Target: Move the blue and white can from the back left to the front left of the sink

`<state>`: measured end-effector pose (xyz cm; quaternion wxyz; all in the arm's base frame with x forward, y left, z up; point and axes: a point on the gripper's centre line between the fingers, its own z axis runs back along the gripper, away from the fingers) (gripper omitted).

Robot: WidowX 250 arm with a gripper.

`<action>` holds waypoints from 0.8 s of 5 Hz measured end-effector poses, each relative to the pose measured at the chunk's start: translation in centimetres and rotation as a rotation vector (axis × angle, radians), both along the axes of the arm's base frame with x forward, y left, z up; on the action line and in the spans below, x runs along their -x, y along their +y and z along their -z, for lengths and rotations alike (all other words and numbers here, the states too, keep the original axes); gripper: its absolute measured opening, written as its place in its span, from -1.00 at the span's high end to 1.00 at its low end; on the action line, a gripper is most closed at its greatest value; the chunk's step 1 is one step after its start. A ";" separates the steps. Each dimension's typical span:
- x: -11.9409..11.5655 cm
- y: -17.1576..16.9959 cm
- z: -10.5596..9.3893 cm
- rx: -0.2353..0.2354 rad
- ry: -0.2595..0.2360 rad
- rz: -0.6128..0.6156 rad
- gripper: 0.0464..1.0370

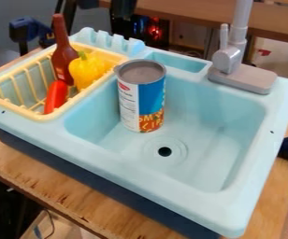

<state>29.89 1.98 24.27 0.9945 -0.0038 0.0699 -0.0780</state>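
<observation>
Metal can [141, 95] is standing loose in the sink [234, 135]; brown bottle [62, 53] & bell pepper [88, 71] are already sitting in the rack [37, 113]. Tool [123, 7] is hanging up top; can't tell rn if it's clenching.

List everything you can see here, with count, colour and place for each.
Plastic toy sink: one, light blue with a darker base, on the table.
Slatted plastic dish rack: one, pale yellow, on the sink's left side in the picture.
Toy bottle: one, reddish brown, upright in the rack.
Toy bell pepper: one, yellow, in the rack beside the bottle.
Long toy piece: one, red-orange, at the rack's near side.
Cylindrical can: one, blue, white and orange with a grey top, upright in the basin.
Round drain hole: one, black, in the basin floor.
Plastic faucet: one, grey, on the back rim.
Plywood table: one, light brown, beneath the sink.
Robot gripper: one, black, at the top edge.
</observation>
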 end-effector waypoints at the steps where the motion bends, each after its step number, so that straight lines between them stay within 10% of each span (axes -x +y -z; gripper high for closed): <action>1: -0.3 0.0 1.0 0.002 0.032 0.000 -0.93; 4: -5.8 -2.7 3.3 -0.003 -0.198 0.123 -0.93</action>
